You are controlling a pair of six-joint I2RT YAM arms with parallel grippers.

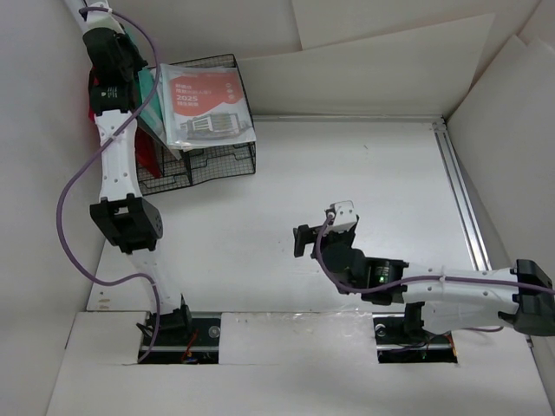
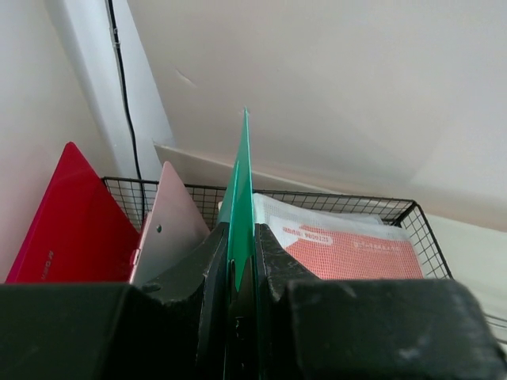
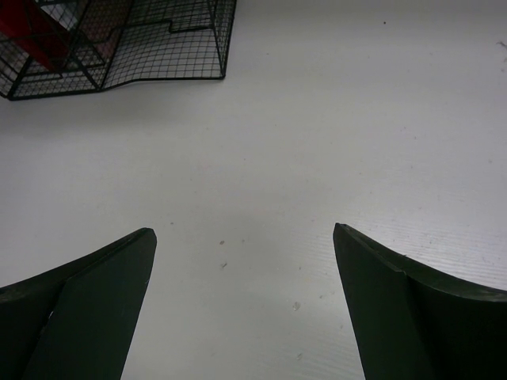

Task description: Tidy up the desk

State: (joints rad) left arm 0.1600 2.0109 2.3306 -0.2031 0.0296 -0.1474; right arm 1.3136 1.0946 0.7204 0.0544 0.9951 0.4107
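Note:
In the left wrist view my left gripper (image 2: pixel 242 265) is shut on the near edge of a thin green folder (image 2: pixel 243 182), which stands upright over the black wire basket (image 2: pixel 341 203). From above, the left gripper (image 1: pixel 128 71) hangs at the basket's (image 1: pixel 212 165) left end, with the green folder (image 1: pixel 149 100) beside it. My right gripper (image 1: pixel 303 239) hovers open over the middle of the white desk (image 1: pixel 364 165). Nothing lies between its fingers (image 3: pixel 103 277), only bare desk (image 3: pixel 317 119).
The basket holds a red folder (image 2: pixel 63 226), a pink folder (image 2: pixel 170 218) and a red-and-white mesh pouch (image 2: pixel 348 253); a white booklet (image 1: pixel 206 104) lies on top. A metal rail (image 1: pixel 458 186) runs along the desk's right edge. Upright white boards stand around it.

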